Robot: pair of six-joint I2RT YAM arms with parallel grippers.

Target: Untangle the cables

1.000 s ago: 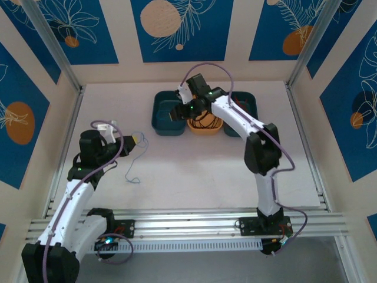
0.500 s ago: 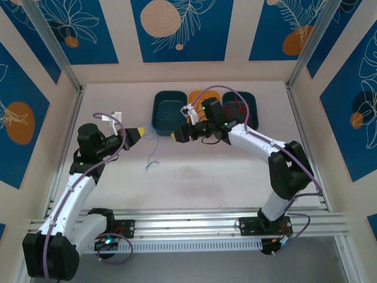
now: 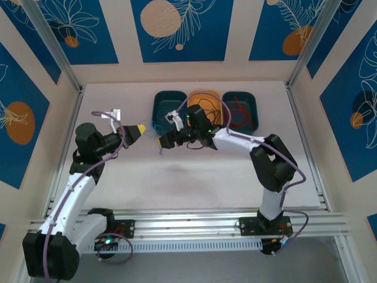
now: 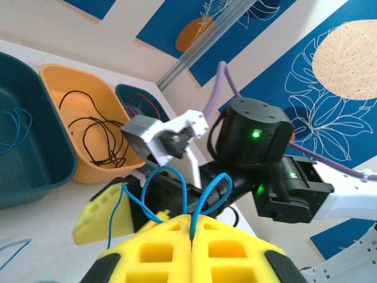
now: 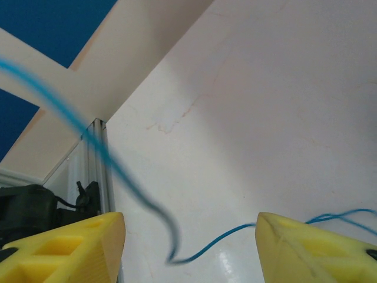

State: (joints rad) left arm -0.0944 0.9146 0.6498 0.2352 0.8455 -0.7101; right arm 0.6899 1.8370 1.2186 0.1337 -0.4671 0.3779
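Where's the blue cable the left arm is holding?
The blue cable is pinched in the shut left gripper and runs between the right gripper's open fingers; in the top view, left of centre, just in front of the leftmost teal bin.

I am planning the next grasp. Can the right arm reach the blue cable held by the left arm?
Probably yes: the right fingers stand open with the blue cable passing between them, nothing in the way. The left fingers hold it pinched.

Thin blue cable [image 4: 166, 168] looped midair, black cables [image 4: 94, 127] in orange bin [image 4: 52, 79]
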